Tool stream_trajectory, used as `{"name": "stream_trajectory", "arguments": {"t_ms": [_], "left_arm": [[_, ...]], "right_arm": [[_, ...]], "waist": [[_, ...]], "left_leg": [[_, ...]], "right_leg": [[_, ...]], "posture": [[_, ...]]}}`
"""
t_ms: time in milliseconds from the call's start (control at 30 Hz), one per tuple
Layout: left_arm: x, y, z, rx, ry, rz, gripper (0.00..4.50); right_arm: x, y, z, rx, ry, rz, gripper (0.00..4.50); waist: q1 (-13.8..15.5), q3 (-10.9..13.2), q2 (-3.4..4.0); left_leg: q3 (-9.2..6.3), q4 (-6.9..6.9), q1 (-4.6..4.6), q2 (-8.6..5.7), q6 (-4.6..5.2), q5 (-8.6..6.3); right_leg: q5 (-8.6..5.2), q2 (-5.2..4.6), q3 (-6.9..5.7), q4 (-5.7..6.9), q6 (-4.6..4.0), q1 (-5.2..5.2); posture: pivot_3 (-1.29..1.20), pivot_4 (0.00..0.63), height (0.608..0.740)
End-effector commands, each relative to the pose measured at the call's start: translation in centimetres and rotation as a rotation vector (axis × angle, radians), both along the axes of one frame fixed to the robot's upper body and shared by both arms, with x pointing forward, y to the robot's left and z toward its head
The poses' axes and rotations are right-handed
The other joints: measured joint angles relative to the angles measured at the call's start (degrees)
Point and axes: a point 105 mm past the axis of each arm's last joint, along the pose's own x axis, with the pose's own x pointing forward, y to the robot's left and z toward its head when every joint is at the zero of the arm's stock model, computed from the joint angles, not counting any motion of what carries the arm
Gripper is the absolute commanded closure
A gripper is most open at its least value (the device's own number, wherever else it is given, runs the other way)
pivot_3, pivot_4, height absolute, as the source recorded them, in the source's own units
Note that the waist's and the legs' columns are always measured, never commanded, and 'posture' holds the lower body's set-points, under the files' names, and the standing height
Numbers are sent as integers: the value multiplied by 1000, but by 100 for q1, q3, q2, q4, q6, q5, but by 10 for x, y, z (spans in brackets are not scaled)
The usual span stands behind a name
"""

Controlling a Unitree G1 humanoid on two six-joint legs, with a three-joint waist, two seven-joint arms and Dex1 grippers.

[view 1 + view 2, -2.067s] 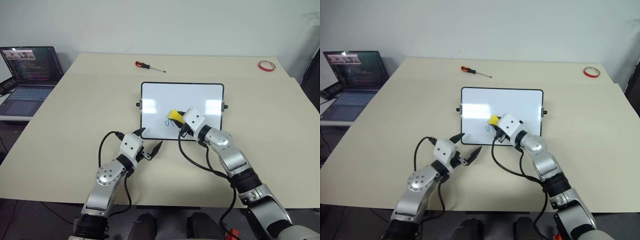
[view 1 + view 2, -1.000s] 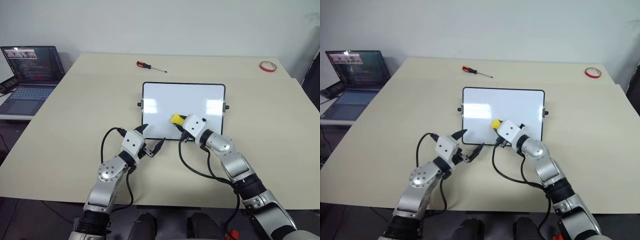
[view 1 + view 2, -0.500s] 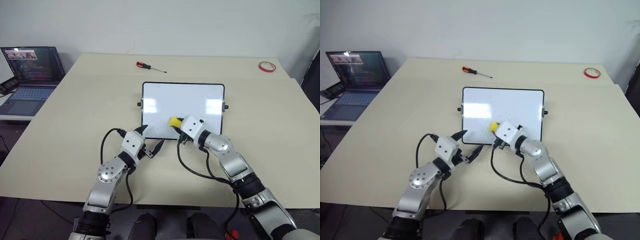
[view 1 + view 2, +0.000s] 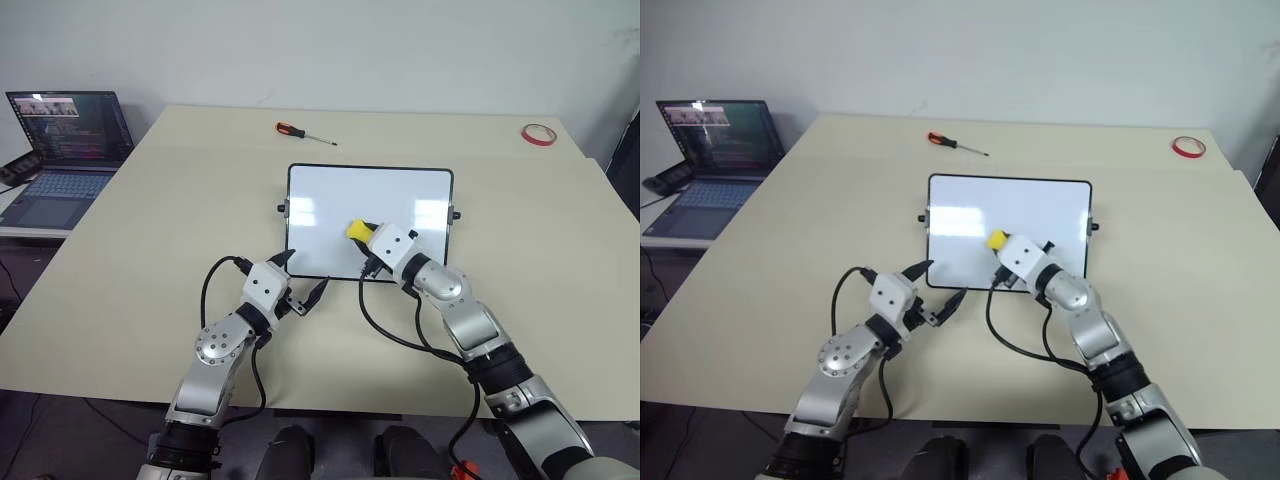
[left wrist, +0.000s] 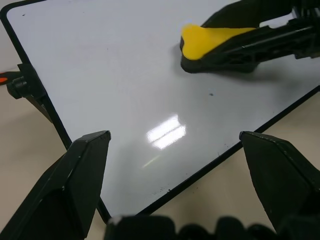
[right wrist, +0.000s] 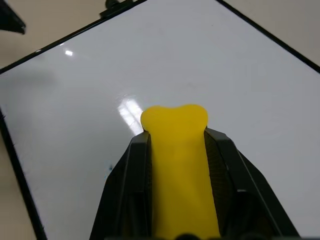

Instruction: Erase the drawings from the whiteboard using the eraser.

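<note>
The whiteboard (image 4: 400, 195) lies flat in the middle of the table, black-framed with small knobs on its short sides. My right gripper (image 4: 364, 240) is shut on the yellow eraser (image 4: 356, 231), which rests on the board's near half, dark underside down (image 5: 215, 39). In the right wrist view the eraser (image 6: 177, 165) sits between both fingers (image 6: 131, 175). The drawings are out of view; the visible board is white apart from a tiny dark speck (image 5: 211, 93). My left gripper (image 4: 306, 272) is open at the board's near left corner, holding nothing.
A red-handled screwdriver (image 4: 305, 132) lies beyond the board. A red tape ring (image 4: 537, 133) sits at the far right corner of the beige table (image 4: 170, 210). An open laptop (image 4: 60, 140) stands on a separate surface to the left.
A blue squiggle seen beside the eraser two seconds ago is gone. The right gripper has shifted the eraser slightly over the same spot. The left arm has stayed still.
</note>
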Motion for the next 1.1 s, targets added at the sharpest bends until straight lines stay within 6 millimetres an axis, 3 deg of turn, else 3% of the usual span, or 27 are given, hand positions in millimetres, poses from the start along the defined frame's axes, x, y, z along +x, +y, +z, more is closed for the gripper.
{"name": "stream_trajectory", "arguments": {"t_ms": [33, 333, 567, 767, 967, 1100], "left_arm": [[-1, -2, 14, -6, -49, -10, 0], [0, -4, 14, -9, -50, -11, 0], [0, -6, 13, -11, -49, -18, 0], [0, -7, 13, -12, -50, -22, 0], [-1, -7, 13, -10, -51, -23, 0], [-2, -10, 13, -10, -48, -45, 0]], "right_arm": [[-15, -8, -30, -101, 86, 41, 3336], [-20, -4, -34, -134, 97, 73, 3336], [-7, 19, -16, -91, 28, 74, 3336], [-10, 38, -10, -67, 0, 110, 3336], [-9, 18, -7, -59, -2, 76, 3336], [-20, -5, 15, -4, -26, 41, 3336]], "waist": [[1, 0, -1], [-24, -1, -1], [-64, -1, -1], [-53, 0, -1], [-18, 0, -1], [39, 1, -2]], "left_leg": [[-1, 0, 1, 0, 0, 0], [1, 0, 11, 2, 0, 0], [2, 0, 16, 6, -1, 1], [2, -1, 6, 5, -2, 1], [2, -2, 1, 5, -2, 1], [-8, -1, -10, 1, -2, 1]], "right_leg": [[0, 0, 0, 0, 0, 0], [0, 2, 1, 3, 0, 7], [1, 8, 3, 9, -2, 6], [2, 6, 3, 3, -3, -1], [1, 5, 1, 1, -3, -4], [1, 0, 1, -6, -2, -4]], "posture": [[0, 150, 740], [0, 150, 740], [0, 150, 740], [0, 150, 740], [0, 150, 740], [0, 150, 740]]}}
